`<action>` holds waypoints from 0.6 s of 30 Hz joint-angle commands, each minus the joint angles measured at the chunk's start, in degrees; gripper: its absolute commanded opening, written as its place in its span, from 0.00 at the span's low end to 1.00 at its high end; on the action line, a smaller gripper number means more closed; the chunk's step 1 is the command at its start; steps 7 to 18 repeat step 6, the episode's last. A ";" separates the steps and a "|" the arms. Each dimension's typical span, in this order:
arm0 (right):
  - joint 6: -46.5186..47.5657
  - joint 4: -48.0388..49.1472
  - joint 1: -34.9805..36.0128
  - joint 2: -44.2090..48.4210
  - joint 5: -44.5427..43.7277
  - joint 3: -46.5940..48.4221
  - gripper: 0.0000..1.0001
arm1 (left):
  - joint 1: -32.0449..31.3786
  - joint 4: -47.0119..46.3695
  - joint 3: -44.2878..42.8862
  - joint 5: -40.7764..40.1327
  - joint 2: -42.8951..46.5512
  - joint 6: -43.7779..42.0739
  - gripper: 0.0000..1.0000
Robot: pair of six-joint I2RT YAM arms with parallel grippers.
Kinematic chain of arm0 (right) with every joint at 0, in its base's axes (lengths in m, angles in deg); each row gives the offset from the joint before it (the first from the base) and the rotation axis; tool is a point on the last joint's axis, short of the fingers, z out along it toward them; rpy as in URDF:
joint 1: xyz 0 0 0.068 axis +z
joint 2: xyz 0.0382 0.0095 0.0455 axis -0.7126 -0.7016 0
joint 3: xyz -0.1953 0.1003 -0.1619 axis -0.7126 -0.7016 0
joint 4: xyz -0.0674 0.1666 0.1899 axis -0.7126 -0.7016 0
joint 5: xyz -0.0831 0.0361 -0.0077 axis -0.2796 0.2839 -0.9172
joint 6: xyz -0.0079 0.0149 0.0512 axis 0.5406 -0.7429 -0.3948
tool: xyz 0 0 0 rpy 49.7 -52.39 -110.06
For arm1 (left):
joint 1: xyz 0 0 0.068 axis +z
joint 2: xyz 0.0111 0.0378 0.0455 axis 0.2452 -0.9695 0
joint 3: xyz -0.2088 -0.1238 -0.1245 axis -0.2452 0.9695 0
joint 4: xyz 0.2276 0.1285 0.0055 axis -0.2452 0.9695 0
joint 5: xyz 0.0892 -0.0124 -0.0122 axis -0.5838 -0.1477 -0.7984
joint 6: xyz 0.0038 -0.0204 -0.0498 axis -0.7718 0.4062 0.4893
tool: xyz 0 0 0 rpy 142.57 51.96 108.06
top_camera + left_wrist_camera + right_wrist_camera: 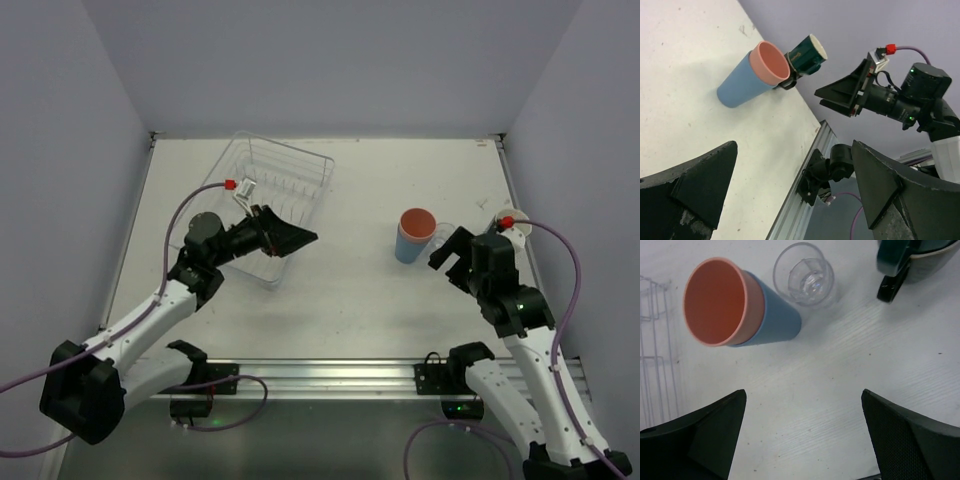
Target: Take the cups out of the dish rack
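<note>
The salmon-pink tumbler [715, 300] sits nested in the light-blue tumbler [780, 322] on the worktop [840, 405], probably stacked to save room, beside a clear glass [804, 275] and the dark teal mug [895, 255]; the dish rack [270, 165] appears empty; the left arm [150, 315] reaches over its near corner, left jaws wide, holding nothing; the right arm [520, 305] hangs near the cups, right jaws wide, bare.
</note>
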 commanded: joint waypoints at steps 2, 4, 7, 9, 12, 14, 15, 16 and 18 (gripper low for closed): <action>0.98 7.58 0.22 5.39 12.82 -2.81 0.99 | -0.52 6.72 1.25 -2.52 3.90 -3.96 1.00; 0.99 9.87 0.22 7.16 15.73 -4.21 0.99 | -0.44 7.95 1.26 -3.14 5.14 -4.49 1.00; 1.16 10.58 0.22 9.62 16.53 -4.14 0.99 | -0.52 8.66 1.43 -3.05 6.37 -4.67 1.00; 1.16 10.58 0.22 9.62 16.53 -4.14 0.99 | -0.52 8.66 1.43 -3.05 6.37 -4.67 1.00; 1.16 10.58 0.22 9.62 16.53 -4.14 0.99 | -0.52 8.66 1.43 -3.05 6.37 -4.67 1.00; 1.16 10.58 0.22 9.62 16.53 -4.14 0.99 | -0.52 8.66 1.43 -3.05 6.37 -4.67 1.00; 1.16 10.58 0.22 9.62 16.53 -4.14 0.99 | -0.52 8.66 1.43 -3.05 6.37 -4.67 1.00; 1.16 10.58 0.22 9.62 16.53 -4.14 0.99 | -0.52 8.66 1.43 -3.05 6.37 -4.67 1.00; 1.16 10.58 0.22 9.62 16.53 -4.14 0.99 | -0.52 8.66 1.43 -3.05 6.37 -4.67 1.00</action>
